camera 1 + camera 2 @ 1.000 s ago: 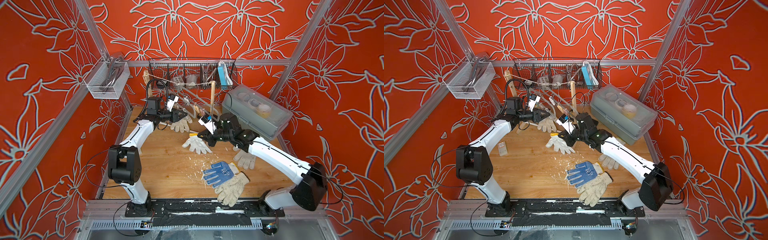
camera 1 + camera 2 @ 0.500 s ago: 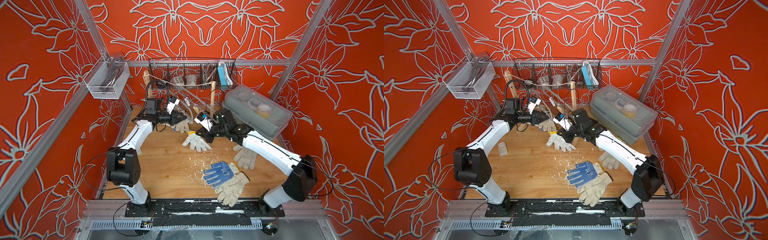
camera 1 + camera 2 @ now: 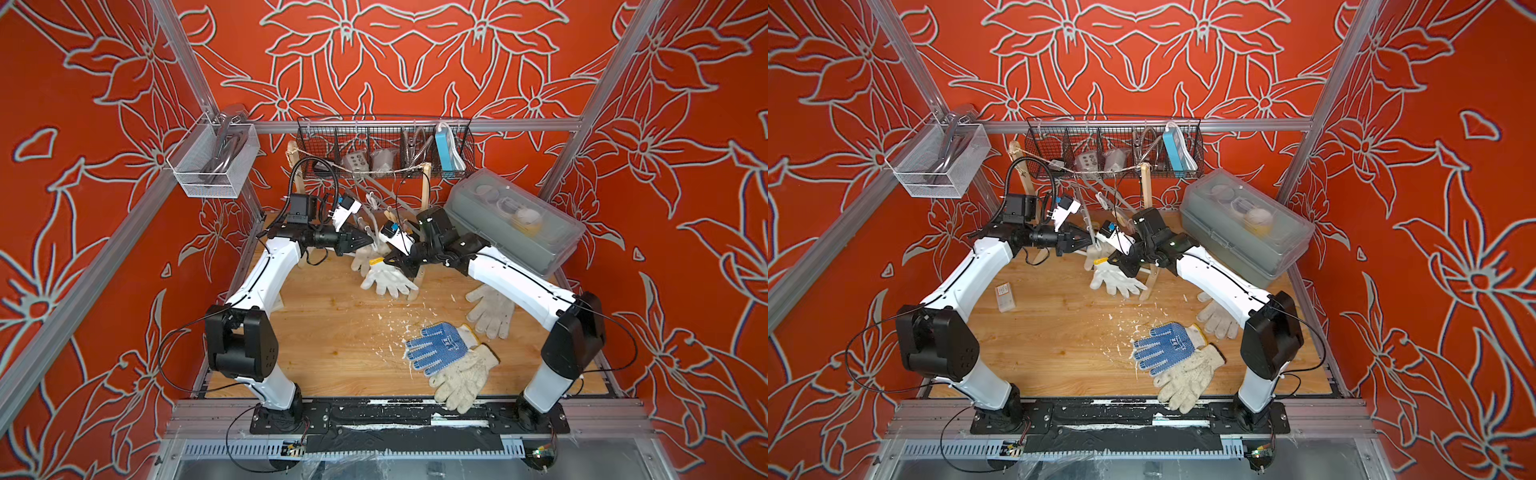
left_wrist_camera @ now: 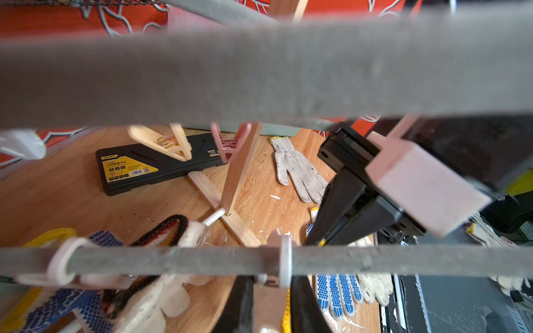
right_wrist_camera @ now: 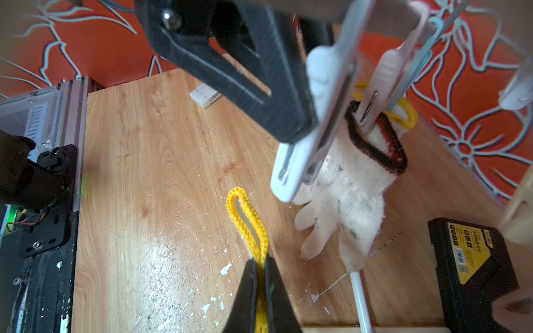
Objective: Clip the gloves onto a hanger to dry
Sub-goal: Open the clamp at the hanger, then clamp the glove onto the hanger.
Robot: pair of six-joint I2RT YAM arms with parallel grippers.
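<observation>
Red floral-walled cell, wooden table [image 3: 332,332] flecked with white debris. Yellow cuff [image 5: 245,213] of knit glove [image 3: 388,282] clamped in right pincer [image 5: 259,268], held just below hanger [image 4: 173,259]. White clip [image 5: 314,138] on hanger squeezed by left pincer [image 4: 271,288]. Dark-cuffed glove [image 5: 346,196] already clipped to hanger. Blue-dotted glove [image 3: 436,347] and two plain gloves [image 3: 490,309] left on table, well apart from hanger. Risk judged: cuff missed by clip mouth if hanger swung or squeeze lost; cuff slipped from thin pinch.
</observation>
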